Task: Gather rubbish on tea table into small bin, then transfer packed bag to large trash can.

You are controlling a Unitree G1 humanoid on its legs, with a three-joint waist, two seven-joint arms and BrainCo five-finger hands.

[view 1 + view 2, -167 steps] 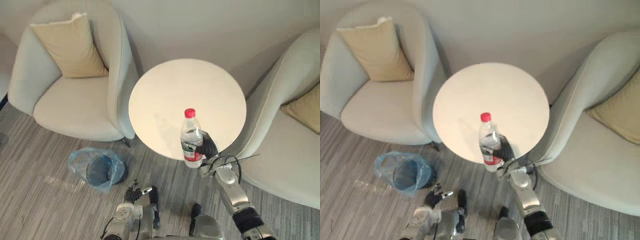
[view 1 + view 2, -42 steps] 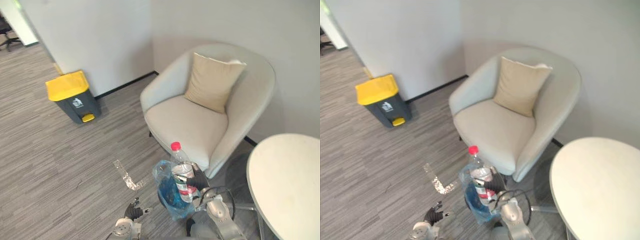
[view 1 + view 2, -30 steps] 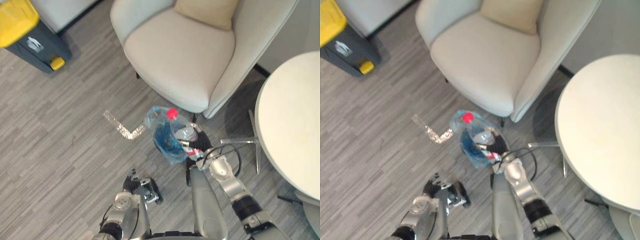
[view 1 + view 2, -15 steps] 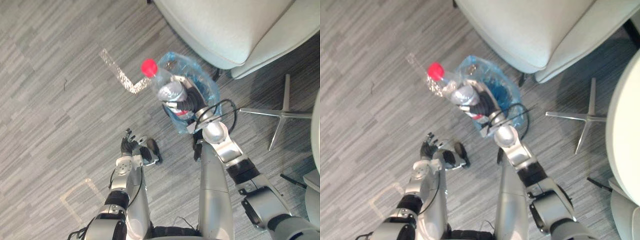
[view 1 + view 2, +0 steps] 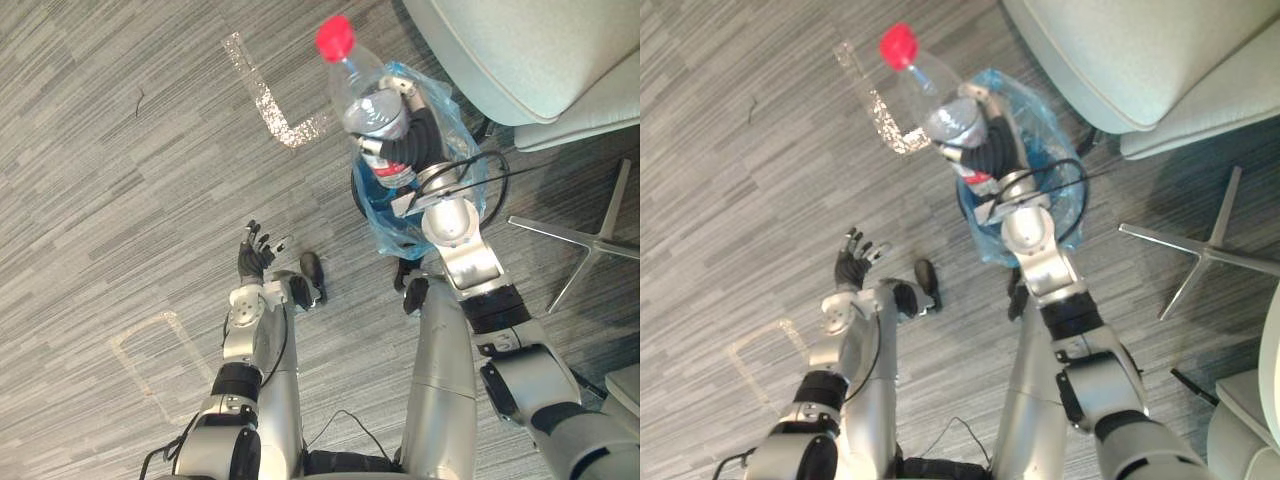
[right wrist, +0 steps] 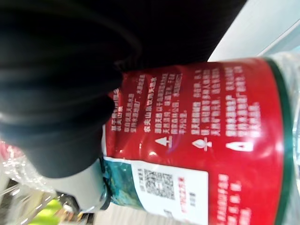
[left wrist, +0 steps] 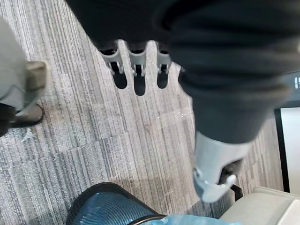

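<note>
My right hand (image 5: 418, 140) is curled tight around a clear plastic water bottle (image 5: 362, 100). The wrist view shows its red label (image 6: 197, 136) pressed against my palm. The bottle is tilted, its red cap (image 5: 335, 35) pointing away from me. Its lower end is over the small bin (image 5: 362, 190), which is lined with a blue bag (image 5: 400, 228) and stands on the grey carpet just beside a pale armchair (image 5: 520, 50). My left hand (image 5: 255, 258) hangs low over the carpet, fingers (image 7: 136, 70) straight and spread, holding nothing.

Silver-grey arms with black joint bands, dark ribbed covers, left hand (image 5: 254, 263) with dark-tipped fingers (image 7: 135, 61)
</note>
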